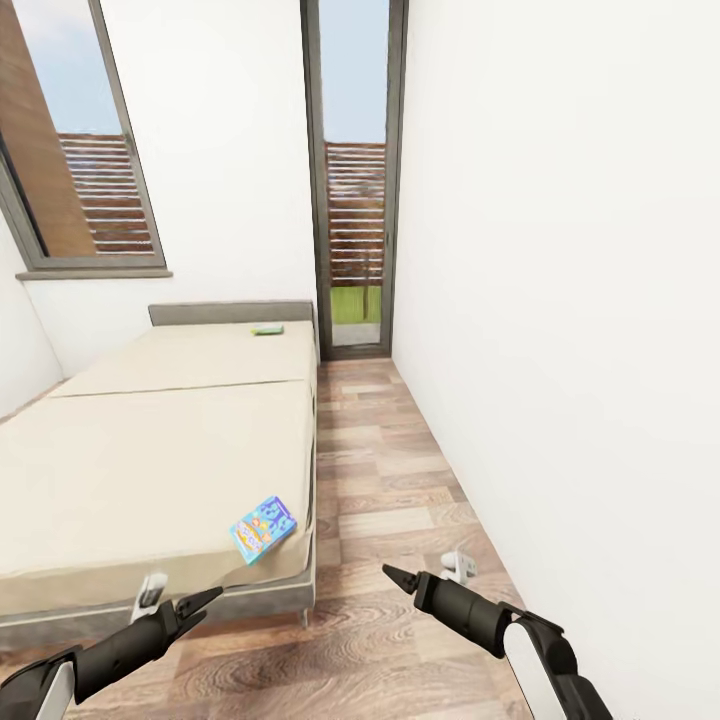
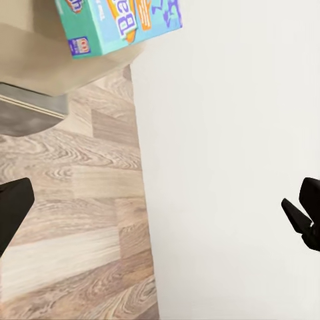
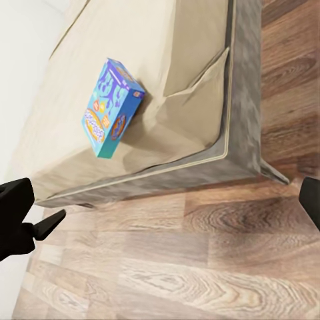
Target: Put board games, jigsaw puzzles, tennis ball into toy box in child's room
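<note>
Left gripper (image 1: 196, 603): jaws spread wide, nothing between them; low over the wood floor (image 1: 400, 480), just short of the bed's foot edge. In the left wrist view its two fingertips (image 2: 303, 220) stand at opposite borders with floor and white wall (image 2: 227, 167) between.

Right gripper (image 1: 402, 578): in the right wrist view the dark fingers (image 3: 20, 220) sit far apart at either side, so the jaws are spread and empty; held over the floor in the aisle beside the bed.

Board game, blue box (image 1: 262, 528): flat on the bed (image 1: 150, 440) near its foot corner, ahead of both grippers, nearer the left one, touching neither. Also seen at (image 3: 111, 108) and (image 2: 117, 23).

Second board game, green (image 1: 267, 329): at the bed's far end by the headboard (image 1: 230, 312), well apart from both grippers.

Surroundings: window (image 1: 80, 150), tall glazed door (image 1: 355, 180).
</note>
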Motion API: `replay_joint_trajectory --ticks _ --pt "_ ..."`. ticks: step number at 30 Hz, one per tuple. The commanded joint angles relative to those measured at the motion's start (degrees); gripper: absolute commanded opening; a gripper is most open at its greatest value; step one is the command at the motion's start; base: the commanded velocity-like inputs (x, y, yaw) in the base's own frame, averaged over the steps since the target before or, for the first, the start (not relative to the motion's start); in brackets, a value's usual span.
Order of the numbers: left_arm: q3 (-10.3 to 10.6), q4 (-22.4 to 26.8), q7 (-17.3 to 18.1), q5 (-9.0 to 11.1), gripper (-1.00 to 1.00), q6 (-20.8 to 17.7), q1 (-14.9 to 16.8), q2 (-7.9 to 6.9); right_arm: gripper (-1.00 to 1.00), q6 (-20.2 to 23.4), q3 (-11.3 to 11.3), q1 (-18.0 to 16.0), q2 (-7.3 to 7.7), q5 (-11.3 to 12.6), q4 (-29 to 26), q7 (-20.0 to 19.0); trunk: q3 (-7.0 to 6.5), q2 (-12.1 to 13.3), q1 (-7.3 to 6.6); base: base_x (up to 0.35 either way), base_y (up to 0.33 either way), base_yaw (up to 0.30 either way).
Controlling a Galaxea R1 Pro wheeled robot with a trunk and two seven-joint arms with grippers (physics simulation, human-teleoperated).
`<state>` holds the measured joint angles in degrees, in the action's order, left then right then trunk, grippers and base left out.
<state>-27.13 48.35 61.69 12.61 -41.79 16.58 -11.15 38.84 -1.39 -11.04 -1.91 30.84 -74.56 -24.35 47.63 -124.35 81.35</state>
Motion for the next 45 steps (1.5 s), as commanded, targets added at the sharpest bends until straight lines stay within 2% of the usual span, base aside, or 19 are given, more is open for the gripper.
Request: replay_joint_trajectory --ticks 1,16,31,45 --pt "-0.04 -0.01 0.08 0.20 1.00 -0.40 0.03 0.00 1.00 0.33 0.07 -0.03 -0.02 0.18 -0.03 -0.04 0.24 -0.44 0.22 0.000 0.000 0.000" --pt "-0.05 -0.01 0.51 0.25 1.00 -0.44 0.04 -0.01 1.00 0.36 0.24 -0.03 -0.02 0.18 0.01 -0.08 2.93 -6.46 3.51 0.000 0.000 0.000" --pt "-0.33 -0.01 0.47 0.14 1.00 -0.49 0.03 -0.01 1.00 0.34 0.10 -0.03 -0.02 0.18 -0.09 -0.08 2.93 -6.46 3.51 0.003 0.000 0.000" --pt "-0.46 -0.01 0.45 0.13 1.00 -0.40 0.03 -0.01 1.00 0.36 0.12 -0.03 -0.02 0.18 -0.11 -0.08 2.93 -6.46 3.51 0.149 0.000 0.000"
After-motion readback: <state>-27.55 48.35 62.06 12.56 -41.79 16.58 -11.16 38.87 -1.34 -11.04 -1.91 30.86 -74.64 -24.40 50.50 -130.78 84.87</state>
